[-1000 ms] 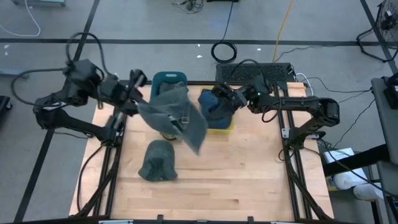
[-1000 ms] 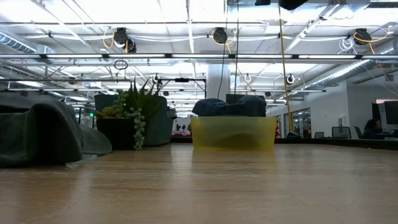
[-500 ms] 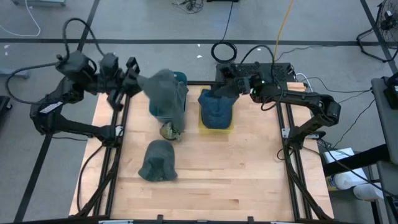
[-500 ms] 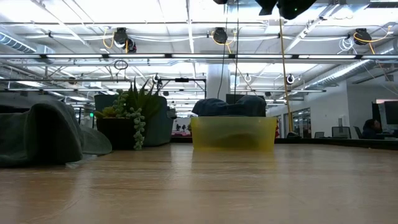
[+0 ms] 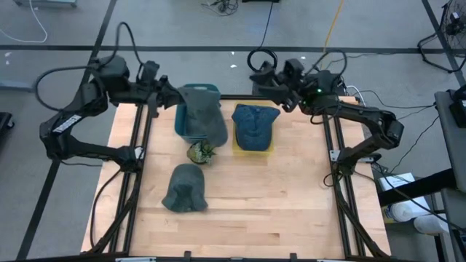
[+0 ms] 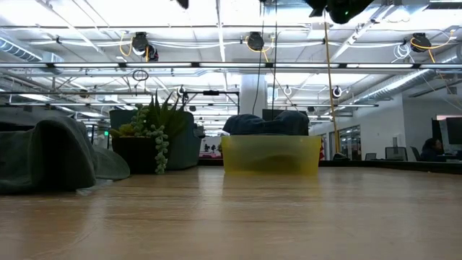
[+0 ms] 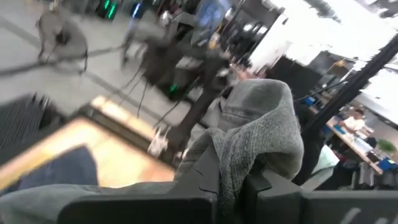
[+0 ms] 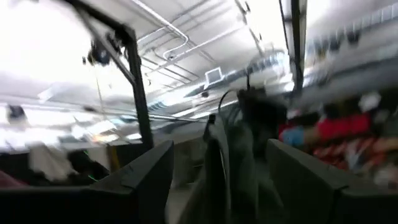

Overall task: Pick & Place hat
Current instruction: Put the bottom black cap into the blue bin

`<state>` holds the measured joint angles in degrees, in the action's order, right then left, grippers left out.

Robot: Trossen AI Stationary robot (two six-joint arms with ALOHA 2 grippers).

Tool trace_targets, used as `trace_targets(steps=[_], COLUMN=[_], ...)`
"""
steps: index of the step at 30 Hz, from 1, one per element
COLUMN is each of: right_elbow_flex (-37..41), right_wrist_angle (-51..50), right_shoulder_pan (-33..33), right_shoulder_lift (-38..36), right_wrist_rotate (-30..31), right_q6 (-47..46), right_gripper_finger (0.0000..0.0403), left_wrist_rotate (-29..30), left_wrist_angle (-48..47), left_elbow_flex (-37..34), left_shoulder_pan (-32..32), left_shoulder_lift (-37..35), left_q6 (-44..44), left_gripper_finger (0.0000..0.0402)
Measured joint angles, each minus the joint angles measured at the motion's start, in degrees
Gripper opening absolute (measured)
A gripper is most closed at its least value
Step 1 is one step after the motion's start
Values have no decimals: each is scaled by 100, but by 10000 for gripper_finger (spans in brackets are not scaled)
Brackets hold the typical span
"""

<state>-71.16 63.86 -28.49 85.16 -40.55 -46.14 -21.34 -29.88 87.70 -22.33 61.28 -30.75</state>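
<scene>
Step in hand: the left arm is setting a grey hat [image 5: 198, 116] into the teal bin [image 5: 196, 93] at the far side of the table [image 5: 291, 204]; judged from the hat draped over that bin.
Left gripper: the left gripper [image 5: 166, 97] sits at the far left edge of the table, its fingers closed tight on a fold of the grey hat, as the left wrist view shows cloth pinched between them.
Right gripper: the right gripper [image 5: 271, 78] is raised beyond the far edge of the table, fingers spread wide and holding nothing.
Blue hat: the blue hat [image 5: 253, 125] lies in the yellow bin [image 5: 271, 148], right of the teal bin.
Third hat: another grey hat [image 5: 185, 187] rests on the table nearer, left of centre, not yet handled.
Plant: a small potted plant [image 5: 199, 152] stands just near of the teal bin.
Doing it well: carry the pinched fold over the middle of the teal bin before letting go, so the brim does not hang over the near wall.
Risk: the trailing cloth could brush the plant.
Release: open fully, then lift straight up so the cloth does not snag.
</scene>
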Motion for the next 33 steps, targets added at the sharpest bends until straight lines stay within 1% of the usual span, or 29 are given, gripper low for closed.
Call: trace_targets(steps=[4,8,11,15,18,22,29,33], right_elbow_flex=[0,0,0,0,0,0,0,0], right_wrist_angle=[-171,-692,-1130,-1625,-1814,-1936,-2021,-2248], right_shoulder_pan=[0,2,5,22,22,22,22,22], right_shoulder_lift=[-272,-582,-786,-1007,-1123,-1256,-1281,-1281], right_wrist_rotate=[6,148,181,184,181,183,154,155], right_q6=[1285,2465,3176,3899,4223,4424,4401,4397], right_gripper_finger=[242,242,242,242,242,242,242,242], left_wrist_rotate=[-11,-20,-119,-276,-266,-252,107,350], left_wrist_angle=[-461,-867,-1157,-1567,-1966,-2313,-2899,-2979], left_elbow_flex=[-2,-2,-2,-2,-4,-4,-4,-4], left_shoulder_pan=[-115,-211,-270,-312,-312,-315,-330,-470], left_shoulder_lift=[26,32,63,105,177,321,668,822], left_q6=[-144,-216,-406,-424,-344,167,1084,1420], left_gripper_finger=[12,12,12,12,12,12,12,12])
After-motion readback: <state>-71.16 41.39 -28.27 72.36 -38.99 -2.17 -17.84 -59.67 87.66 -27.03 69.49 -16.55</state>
